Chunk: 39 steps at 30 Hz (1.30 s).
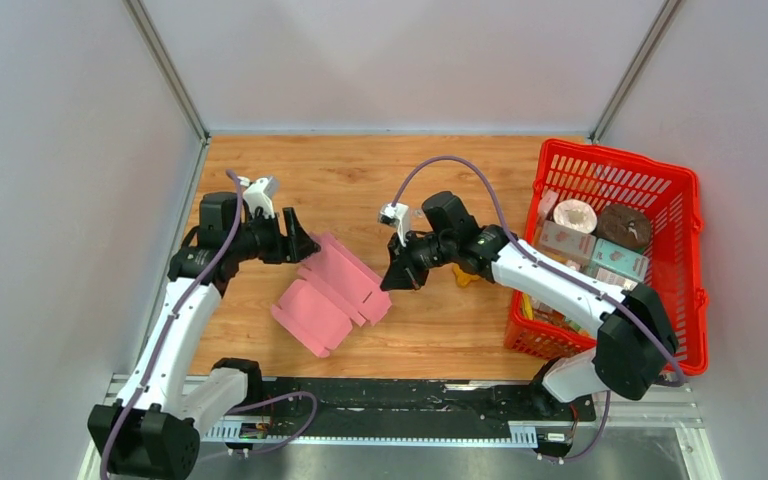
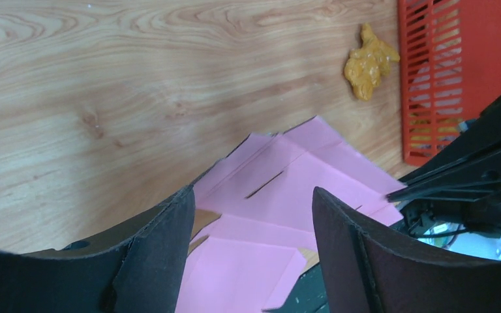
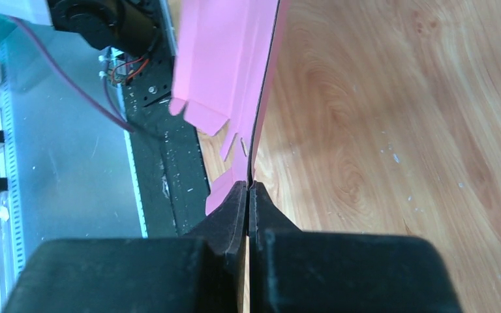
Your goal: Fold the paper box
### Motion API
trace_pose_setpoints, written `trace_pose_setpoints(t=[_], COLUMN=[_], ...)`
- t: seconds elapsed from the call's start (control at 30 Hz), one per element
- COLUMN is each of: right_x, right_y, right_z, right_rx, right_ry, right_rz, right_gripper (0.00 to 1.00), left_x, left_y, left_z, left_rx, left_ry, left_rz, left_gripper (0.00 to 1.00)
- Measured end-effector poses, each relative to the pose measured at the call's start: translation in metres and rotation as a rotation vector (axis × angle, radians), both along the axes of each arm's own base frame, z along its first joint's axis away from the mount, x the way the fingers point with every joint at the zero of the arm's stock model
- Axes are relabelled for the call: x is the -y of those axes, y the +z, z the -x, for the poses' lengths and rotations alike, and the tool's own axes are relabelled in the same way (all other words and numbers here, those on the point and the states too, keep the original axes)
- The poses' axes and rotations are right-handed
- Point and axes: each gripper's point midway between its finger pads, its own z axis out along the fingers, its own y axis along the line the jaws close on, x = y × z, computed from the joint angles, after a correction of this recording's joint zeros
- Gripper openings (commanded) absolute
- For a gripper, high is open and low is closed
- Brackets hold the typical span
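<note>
top camera high behind the arm bases, looking down at the table, wrist cameras close in and low, all three catching the paper box

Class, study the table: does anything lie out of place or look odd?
A lumpy yellow-orange object lies loose on the wooden table, just outside the red basket. It seems to play no part in the folding; what it is cannot be told.
</note>
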Motion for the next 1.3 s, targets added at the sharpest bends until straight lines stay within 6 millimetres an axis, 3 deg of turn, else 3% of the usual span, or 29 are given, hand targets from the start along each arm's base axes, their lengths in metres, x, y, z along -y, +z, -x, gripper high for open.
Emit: trace_pose_setpoints(t=[0.13, 0.27, 0.53, 0.7, 0.77, 0.9, 0.97, 1.03, 1.07, 1.2, 1.3], right_x=[0.002, 0.002, 0.004, 0.009, 0.01, 0.01, 0.01, 0.01, 0.01, 0.011, 0.007], right_y=[0.013, 0.025, 0.037, 0.057, 0.062, 0.063, 0.064, 0.063, 0.063, 0.062, 0.057], right_z=[0.011, 0.019, 0.034, 0.043, 0.046, 0.048, 0.049, 0.05, 0.049, 0.045, 0.039], right_rx=[0.017, 0.023, 0.01, 0.041, 0.044, 0.038, 0.036, 0.033, 0.033, 0.027, 0.009], right_ry=[0.058, 0.113, 0.182, 0.209, 0.222, 0.232, 0.236, 0.236, 0.235, 0.213, 0.199], right_rz=[-0.037, -0.072, -0.114, -0.163, -0.18, -0.186, -0.188, -0.187, -0.187, -0.181, -0.172], right_gripper=[0.0, 0.0, 0.0, 0.0, 0.0, 0.0, 0.01, 0.09, 0.1, 0.38, 0.48], left_x=[0.0, 0.003, 0.0, -0.008, -0.009, 0.001, 0.009, 0.018, 0.022, 0.029, 0.035], left_y=[0.002, 0.017, 0.025, 0.029, 0.031, 0.036, 0.037, 0.039, 0.041, 0.043, 0.048], left_z=[0.014, 0.028, 0.031, 0.038, 0.044, 0.05, 0.05, 0.051, 0.051, 0.053, 0.058], left_rx=[0.03, 0.108, 0.179, 0.227, 0.255, 0.296, 0.294, 0.282, 0.281, 0.266, 0.273], left_ry=[-0.032, -0.065, -0.093, -0.065, -0.063, -0.111, -0.147, -0.183, -0.203, -0.247, -0.279], left_rz=[-0.004, 0.013, -0.028, -0.068, -0.068, -0.015, 0.035, 0.09, 0.111, 0.153, 0.199], left_gripper=[0.76, 0.77, 0.78, 0.79, 0.64, 0.49, 0.3, 0.09, 0.05, 0.0, 0.0])
